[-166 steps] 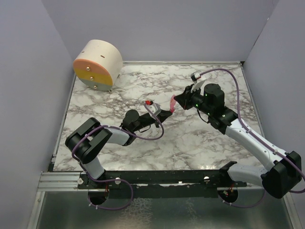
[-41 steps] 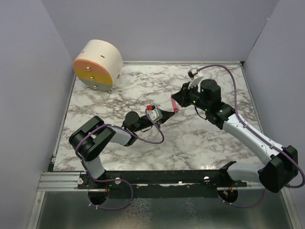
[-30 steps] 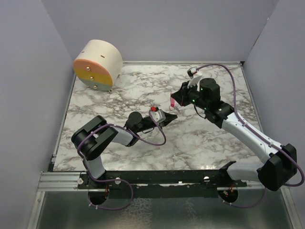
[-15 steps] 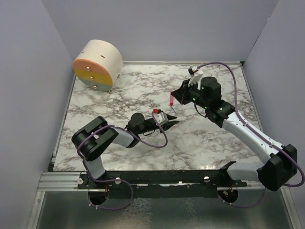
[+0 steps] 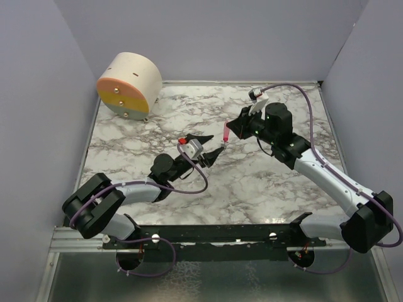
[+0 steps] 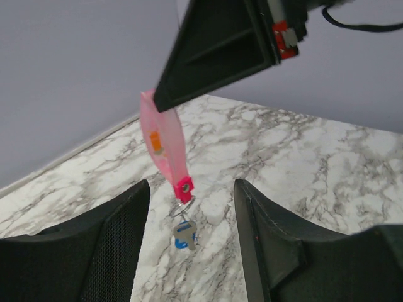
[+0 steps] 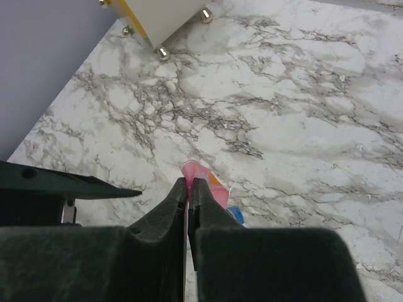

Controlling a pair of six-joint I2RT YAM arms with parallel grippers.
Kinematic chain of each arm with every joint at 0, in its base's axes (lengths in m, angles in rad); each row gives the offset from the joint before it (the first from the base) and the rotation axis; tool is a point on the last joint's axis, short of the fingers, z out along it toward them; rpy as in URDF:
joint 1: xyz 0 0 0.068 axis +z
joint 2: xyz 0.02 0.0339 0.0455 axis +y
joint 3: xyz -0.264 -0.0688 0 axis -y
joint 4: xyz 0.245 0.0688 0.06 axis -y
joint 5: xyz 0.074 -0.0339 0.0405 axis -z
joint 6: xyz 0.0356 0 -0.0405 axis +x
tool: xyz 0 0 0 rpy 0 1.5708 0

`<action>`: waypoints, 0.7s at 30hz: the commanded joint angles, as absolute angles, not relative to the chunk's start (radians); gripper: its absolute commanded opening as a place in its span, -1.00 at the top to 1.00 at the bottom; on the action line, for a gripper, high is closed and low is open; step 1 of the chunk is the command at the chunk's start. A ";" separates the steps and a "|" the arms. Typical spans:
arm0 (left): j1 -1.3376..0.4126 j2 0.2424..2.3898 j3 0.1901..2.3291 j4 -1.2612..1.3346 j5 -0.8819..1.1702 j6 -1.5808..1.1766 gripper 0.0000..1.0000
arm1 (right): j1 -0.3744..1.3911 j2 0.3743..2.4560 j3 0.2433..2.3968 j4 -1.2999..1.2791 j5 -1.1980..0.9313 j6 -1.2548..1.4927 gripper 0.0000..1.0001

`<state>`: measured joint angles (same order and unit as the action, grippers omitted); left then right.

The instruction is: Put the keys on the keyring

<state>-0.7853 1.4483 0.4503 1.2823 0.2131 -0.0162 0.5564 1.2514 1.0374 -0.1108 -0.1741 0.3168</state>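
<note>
The keyring is a translucent pink strap point(image 6: 165, 141) with a red end and a thin metal ring point(image 6: 184, 206). My right gripper point(image 5: 230, 133) is shut on the strap's top and holds it hanging above the marble. One small key point(image 6: 184, 236) with a blue head and a grey blade dangles from the ring. My left gripper point(image 5: 210, 145) stands open just left of the strap, touching nothing. In the left wrist view the ring and key hang between its two fingers, farther off. The right wrist view shows the pink strap point(image 7: 211, 182) past the closed right gripper point(image 7: 189, 185), with the key's blue head point(image 7: 234, 214) peeking out.
A round cream drum point(image 5: 129, 85) with an orange and yellow face stands at the back left on small feet. Grey walls close in the marble table point(image 5: 264, 189) on three sides. A left finger point(image 7: 63, 182) reaches in from the left of the right wrist view.
My left gripper has opened wide and let go, lifting a little up and left as its arm swung low to the left. The right gripper has kept the strap almost still.
</note>
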 commanded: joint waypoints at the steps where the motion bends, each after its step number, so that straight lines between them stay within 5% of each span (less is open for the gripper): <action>1: -0.762 1.371 0.458 1.198 0.078 -0.041 -0.17 | 0.560 1.215 1.021 -0.080 -0.181 0.300 0.98; 21: -0.723 1.400 0.455 1.173 0.147 -0.022 -0.14 | 0.560 1.163 0.920 0.009 -0.213 0.189 0.98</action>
